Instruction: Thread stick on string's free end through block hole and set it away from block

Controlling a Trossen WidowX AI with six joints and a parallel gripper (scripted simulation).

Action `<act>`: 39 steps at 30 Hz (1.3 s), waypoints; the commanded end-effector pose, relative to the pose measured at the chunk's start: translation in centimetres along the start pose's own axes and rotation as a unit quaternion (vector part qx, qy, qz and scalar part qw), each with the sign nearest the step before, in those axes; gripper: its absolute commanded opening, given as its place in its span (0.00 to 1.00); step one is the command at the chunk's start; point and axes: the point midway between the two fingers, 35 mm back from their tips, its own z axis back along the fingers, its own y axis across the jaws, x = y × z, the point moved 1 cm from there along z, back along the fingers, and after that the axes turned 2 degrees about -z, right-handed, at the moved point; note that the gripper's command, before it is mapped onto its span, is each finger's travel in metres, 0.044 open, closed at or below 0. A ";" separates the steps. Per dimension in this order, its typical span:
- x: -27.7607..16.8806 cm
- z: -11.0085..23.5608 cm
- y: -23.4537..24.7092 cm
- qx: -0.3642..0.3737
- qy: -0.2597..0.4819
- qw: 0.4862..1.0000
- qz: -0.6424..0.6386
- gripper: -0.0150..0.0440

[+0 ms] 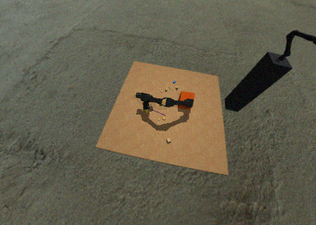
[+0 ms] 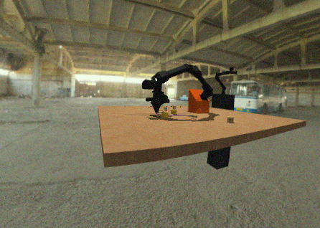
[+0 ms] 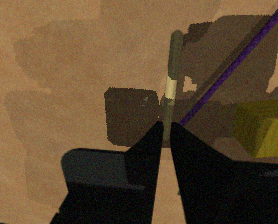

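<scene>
From where I stand the table is a flat brown slab; over its left-middle part the black arm bends down w/ its gripper pointing at the top, tips just above the surface; jaws clenched nearly together, grasping the thin wooden stick; in the wrist view the stick pokes straight out from betw. the two dark fingertips, its near end pinched in the narrow gap, the rest running up and away over the shaded table, one pale band catching light; just right of the stick the purple string slants off diag. toward the upper right corner, its lower end meeting the stick close to the jaws; further right, a yellowish block sits at the frame edge, near the jaws but apart from them, can't tell any hole from here; from the side, two small yellowish pieces lie just right of the gripper; right again the orange base box carries the arm; past it a lone small cube sits well apart; a dark post stands behind the table.
</scene>
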 end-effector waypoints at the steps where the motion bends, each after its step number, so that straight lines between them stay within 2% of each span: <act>1: 0.3 -0.2 0.5 -0.001 0.001 1.000 0.000 0.25; 39: 3.4 -0.6 1.3 -0.001 0.000 1.000 -0.001 0.25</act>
